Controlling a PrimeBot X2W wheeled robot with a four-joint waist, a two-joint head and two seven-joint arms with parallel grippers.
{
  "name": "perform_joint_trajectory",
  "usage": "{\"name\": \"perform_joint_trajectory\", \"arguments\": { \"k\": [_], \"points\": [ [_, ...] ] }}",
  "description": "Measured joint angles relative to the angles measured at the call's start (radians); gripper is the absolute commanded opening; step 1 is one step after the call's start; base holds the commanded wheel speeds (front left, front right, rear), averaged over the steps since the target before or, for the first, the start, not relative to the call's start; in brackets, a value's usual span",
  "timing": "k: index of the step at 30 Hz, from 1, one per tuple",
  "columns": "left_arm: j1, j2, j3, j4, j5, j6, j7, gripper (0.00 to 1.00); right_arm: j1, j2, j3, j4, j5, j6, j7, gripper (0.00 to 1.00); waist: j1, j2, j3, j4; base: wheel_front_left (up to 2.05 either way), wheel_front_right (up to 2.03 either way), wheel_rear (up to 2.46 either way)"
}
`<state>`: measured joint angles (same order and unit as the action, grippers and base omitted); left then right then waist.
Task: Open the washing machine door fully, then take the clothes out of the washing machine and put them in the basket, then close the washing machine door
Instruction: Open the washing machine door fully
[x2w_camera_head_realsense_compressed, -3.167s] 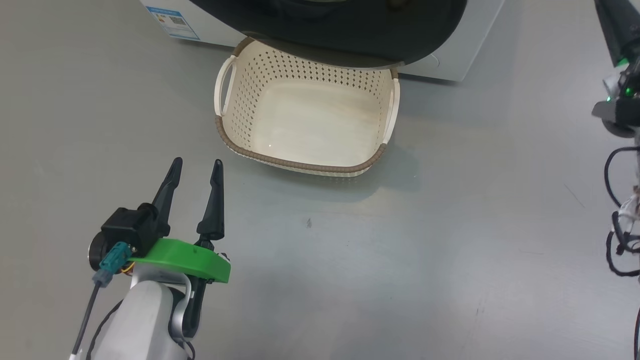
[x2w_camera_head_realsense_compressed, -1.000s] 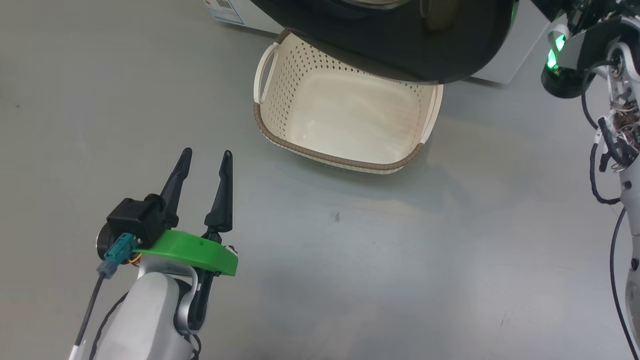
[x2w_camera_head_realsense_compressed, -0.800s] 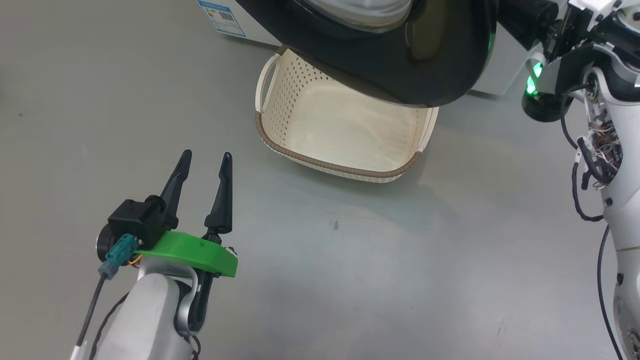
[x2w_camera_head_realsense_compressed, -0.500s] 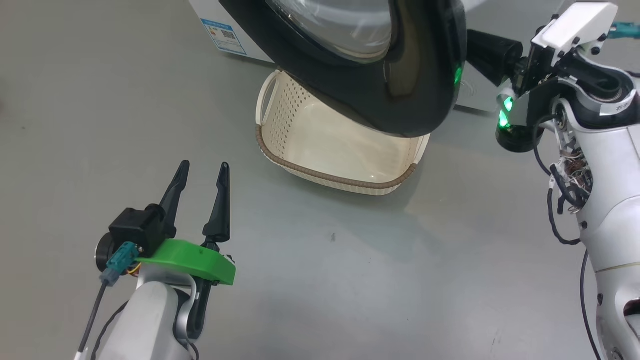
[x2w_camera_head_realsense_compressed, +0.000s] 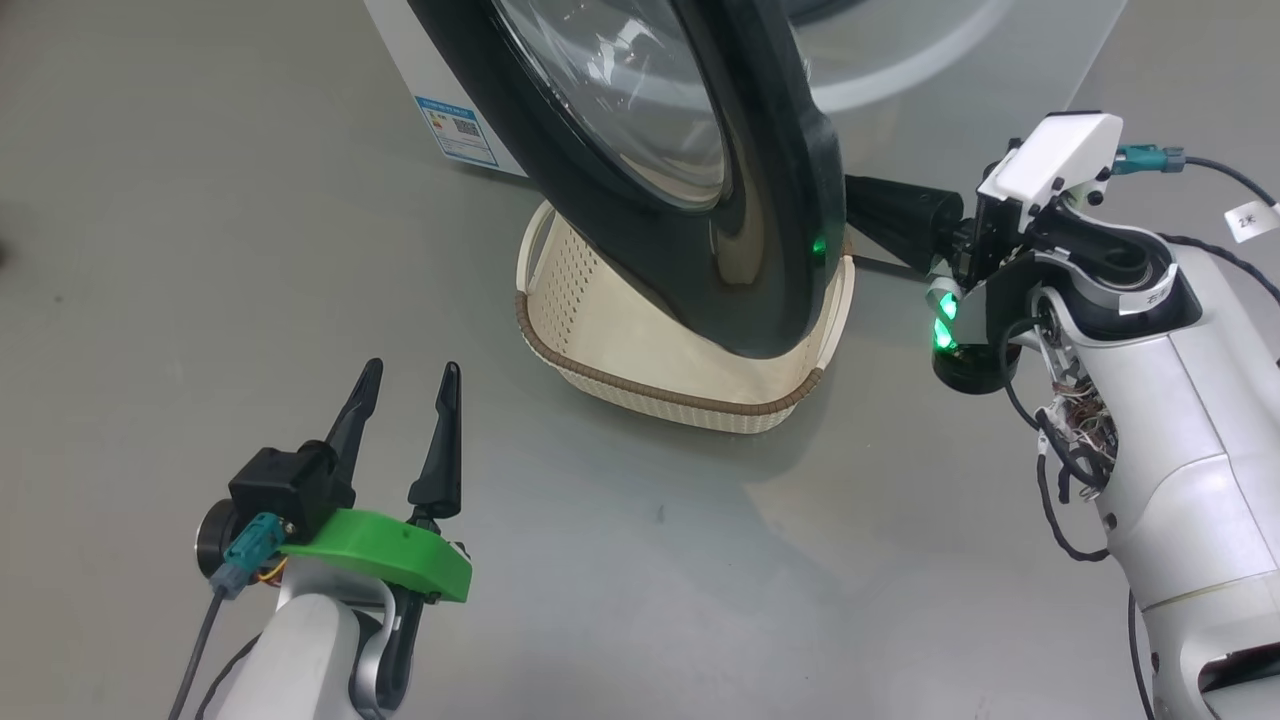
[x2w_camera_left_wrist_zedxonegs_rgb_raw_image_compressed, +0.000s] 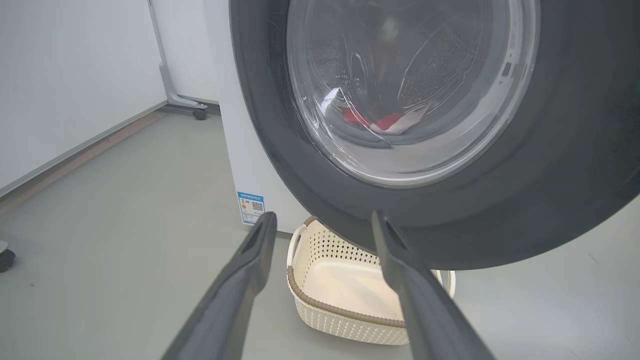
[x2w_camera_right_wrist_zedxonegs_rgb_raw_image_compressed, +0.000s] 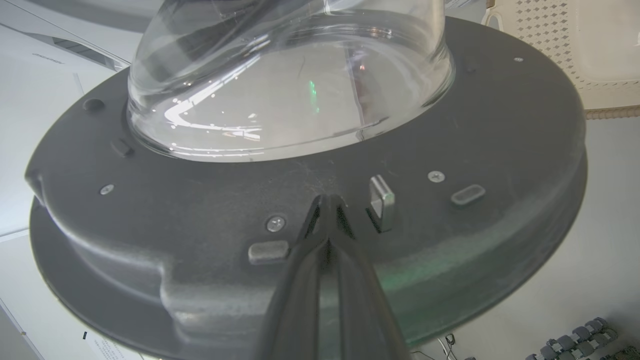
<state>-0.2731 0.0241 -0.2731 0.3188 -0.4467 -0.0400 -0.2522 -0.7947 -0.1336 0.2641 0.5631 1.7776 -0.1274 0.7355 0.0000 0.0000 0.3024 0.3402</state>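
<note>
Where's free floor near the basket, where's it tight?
Bare floor: between the left gripper and the basket, and left of the basket beside the washing machine. Tight: over the basket, under the washing machine door, and to its right, where the right gripper meets the door.

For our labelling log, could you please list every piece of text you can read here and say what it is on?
"2米", as far as it can be read: white tag on a cable by the right arm.
Blue label with a QR code, on the washing machine: print too small to read.
Small white strip on the right arm's wrist joint: blurred, unreadable.
</note>
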Motion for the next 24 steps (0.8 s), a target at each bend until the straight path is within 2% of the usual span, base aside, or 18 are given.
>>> {"name": "perform_joint_trajectory", "arguments": {
  "k": [24],
  "points": [
    [0.034, 0.001, -0.005, -0.001, 0.008, 0.000, 0.000, 1.00, 0.095, 0.049, 0.112, -0.051, 0.046, 0.000, 0.052, 0.00, 0.0000, 0.0000, -0.054, 0.020, 0.00, 0.00, 0.00]
  ]
}}
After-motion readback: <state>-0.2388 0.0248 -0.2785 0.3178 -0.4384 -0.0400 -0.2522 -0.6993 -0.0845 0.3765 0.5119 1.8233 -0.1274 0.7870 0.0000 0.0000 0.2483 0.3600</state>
